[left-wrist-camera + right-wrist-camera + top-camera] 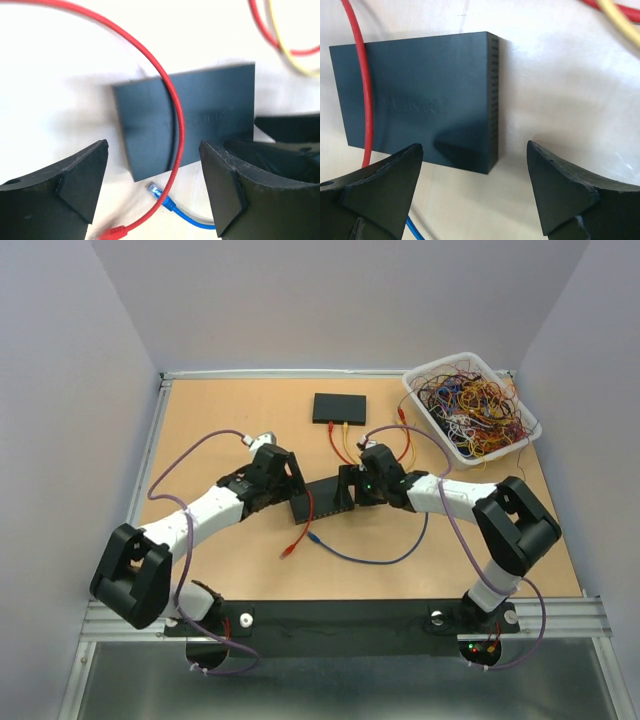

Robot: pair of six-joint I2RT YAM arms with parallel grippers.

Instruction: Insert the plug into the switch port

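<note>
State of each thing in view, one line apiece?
left hand: open, empty
right hand: open, empty
near switch: flat on the table, red cable draped across it
blue plug: loose on the table, unplugged
red plug: loose on the table
far switch: yellow cable runs to its near edge

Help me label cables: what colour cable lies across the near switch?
Red; the cable shows best in the left wrist view.
</note>
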